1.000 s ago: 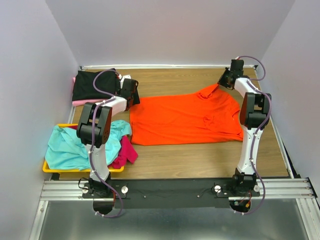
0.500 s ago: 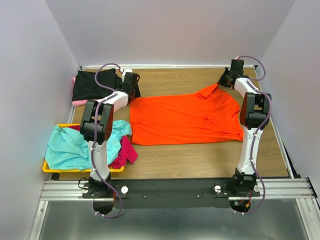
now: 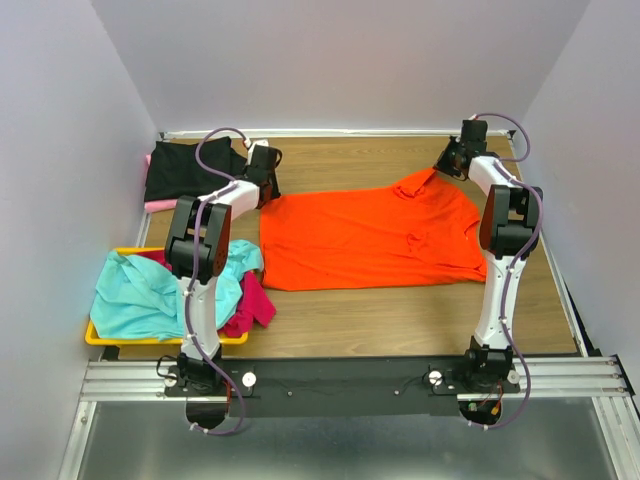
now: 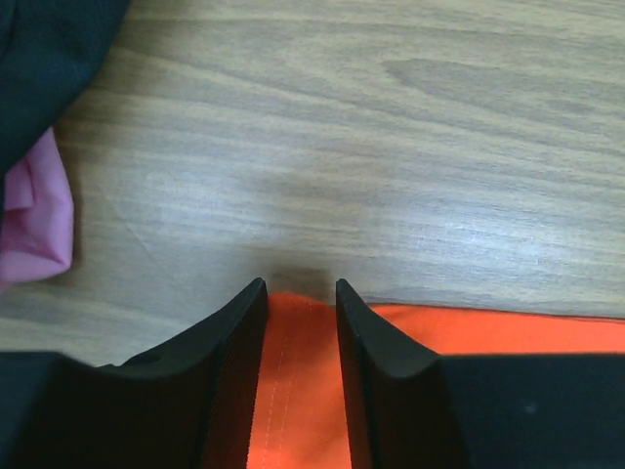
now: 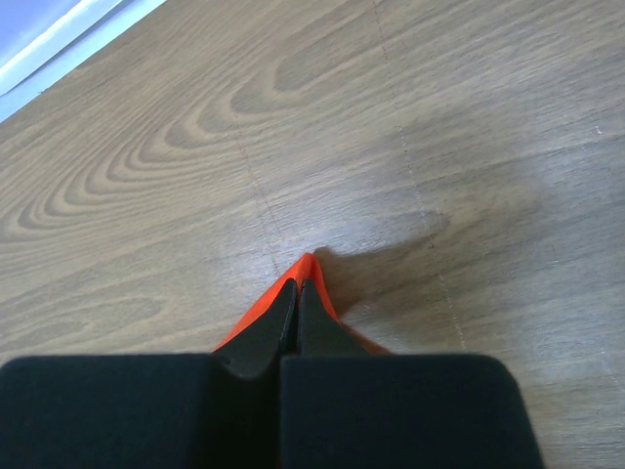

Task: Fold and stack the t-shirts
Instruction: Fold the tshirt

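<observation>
The bright orange t-shirt (image 3: 370, 235) lies spread flat on the wooden table. My left gripper (image 3: 266, 190) is at its far left corner, open, with the orange hem (image 4: 298, 391) lying between the jaws (image 4: 298, 285). My right gripper (image 3: 446, 160) is shut on a far right corner of the orange shirt (image 5: 310, 264) and holds it pinched up just above the table (image 5: 298, 285). A black shirt (image 3: 185, 170) lies on a pale pink one (image 3: 160, 205) at the far left. They also show in the left wrist view, black (image 4: 49, 59) and pink (image 4: 34, 215).
A shallow yellow tray (image 3: 95, 337) at the near left holds a crumpled teal shirt (image 3: 140, 290) and a magenta one (image 3: 255, 300). Grey walls close in the table on the left, back and right. A metal rail with the arm bases runs along the near edge.
My left gripper has moved a little toward the far side, to the orange shirt's far left corner. The right gripper and the shirt have not visibly moved.
</observation>
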`<state>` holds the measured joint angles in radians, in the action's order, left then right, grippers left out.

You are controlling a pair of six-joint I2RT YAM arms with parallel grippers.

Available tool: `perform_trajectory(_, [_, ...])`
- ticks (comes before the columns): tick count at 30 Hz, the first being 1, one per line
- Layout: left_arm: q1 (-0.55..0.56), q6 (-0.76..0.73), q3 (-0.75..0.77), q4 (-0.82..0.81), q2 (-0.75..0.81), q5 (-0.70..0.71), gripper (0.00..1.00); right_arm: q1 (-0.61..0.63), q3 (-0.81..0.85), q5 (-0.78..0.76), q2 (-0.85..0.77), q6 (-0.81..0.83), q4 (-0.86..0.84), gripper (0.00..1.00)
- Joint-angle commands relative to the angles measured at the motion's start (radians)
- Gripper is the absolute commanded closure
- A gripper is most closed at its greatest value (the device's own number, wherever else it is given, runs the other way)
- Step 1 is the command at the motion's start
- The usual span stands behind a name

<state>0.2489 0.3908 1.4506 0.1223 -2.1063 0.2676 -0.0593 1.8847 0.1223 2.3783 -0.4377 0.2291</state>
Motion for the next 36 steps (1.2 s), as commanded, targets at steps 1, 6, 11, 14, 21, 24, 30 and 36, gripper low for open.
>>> perform_trajectory(1, [0.0, 0.002, 0.011, 0.031, -0.006, -0.005, 0.67, -0.007, -0.015, 0.022, -0.059, -0.009, 0.006, 0.99])
perform_trajectory(6, [0.0, -0.001, -0.015, 0.01, 0.008, 0.001, 1.0, -0.008, -0.019, 0.025, -0.068, -0.01, 0.006, 0.99])
perform_trajectory(11, [0.0, 0.005, -0.074, -0.056, 0.054, 0.013, 1.0, -0.01, -0.048, 0.057, -0.113, -0.019, 0.006, 0.99])
perform_trajectory(14, [0.0, 0.014, -0.145, -0.118, 0.12, 0.036, 1.0, -0.008, -0.082, 0.062, -0.177, -0.026, 0.006, 1.0])
perform_trajectory(21, [0.0, 0.019, -0.258, -0.243, 0.219, 0.027, 1.0, -0.008, -0.176, 0.046, -0.278, -0.038, 0.006, 0.99])
perform_trajectory(24, [0.001, 0.016, -0.292, -0.273, 0.252, 0.021, 1.0, -0.008, -0.24, 0.039, -0.333, -0.039, 0.006, 0.99])
perform_trajectory(30, [0.001, 0.02, -0.37, -0.342, 0.327, 0.012, 1.0, -0.008, -0.372, 0.024, -0.478, -0.045, 0.003, 1.0])
perform_trajectory(36, [0.012, 0.022, -0.41, -0.358, 0.35, -0.001, 1.0, -0.008, -0.53, -0.012, -0.651, -0.042, 0.003, 0.99])
